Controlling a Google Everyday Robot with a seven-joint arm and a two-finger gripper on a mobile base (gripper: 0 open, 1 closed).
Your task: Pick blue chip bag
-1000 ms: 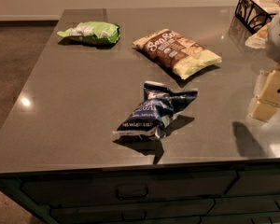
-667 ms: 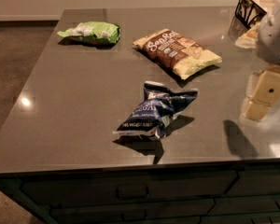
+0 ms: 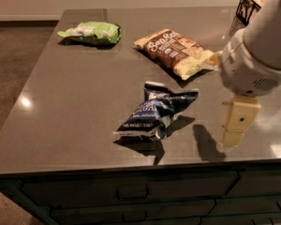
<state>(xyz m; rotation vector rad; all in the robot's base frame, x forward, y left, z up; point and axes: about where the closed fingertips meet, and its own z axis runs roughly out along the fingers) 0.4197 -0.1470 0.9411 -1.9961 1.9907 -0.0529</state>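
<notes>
**Operator:** Blue chip bag (image 3: 157, 111): location?

**Technician:** Lying crumpled on the bench (image 3: 75, 88), near mid-width, toward the 6 o'clock edge. Not held; nothing touching it.

**Operator:** Gripper position and state?

**Technician:** Gripper (image 3: 236, 125) hanging over the bench at 3 o'clock of the bag, near it but apart, below the white arm housing (image 3: 257, 55). Fingers apart.

**Operator:** Handling properties?

**Technician:** Judged light, soft and crinkly. Foil probably slippery, so likely to slide under any sideways push. Contents probably brittle; clamp gently. Take hold across the raised, bunched middle ridge, not the flatter sealed ends at 1 o'clock and 7 o'clock.

**Operator:** Edges and open room?

**Technician:** Front bench edge close at 6 o'clock of the bag; avoid nudging that way. Bare bench at 9 o'clock, and at 3 o'clock between bag and gripper. Brown-and-cream bag (image 3: 175, 50) at 1 o'clock, apart. Light green bag (image 3: 90, 32) at 11 o'clock, well apart. Wire basket (image 3: 248, 6) at the far 2 o'clock corner. Descend from above, keeping clear of the brown-and-cream bag.
</notes>
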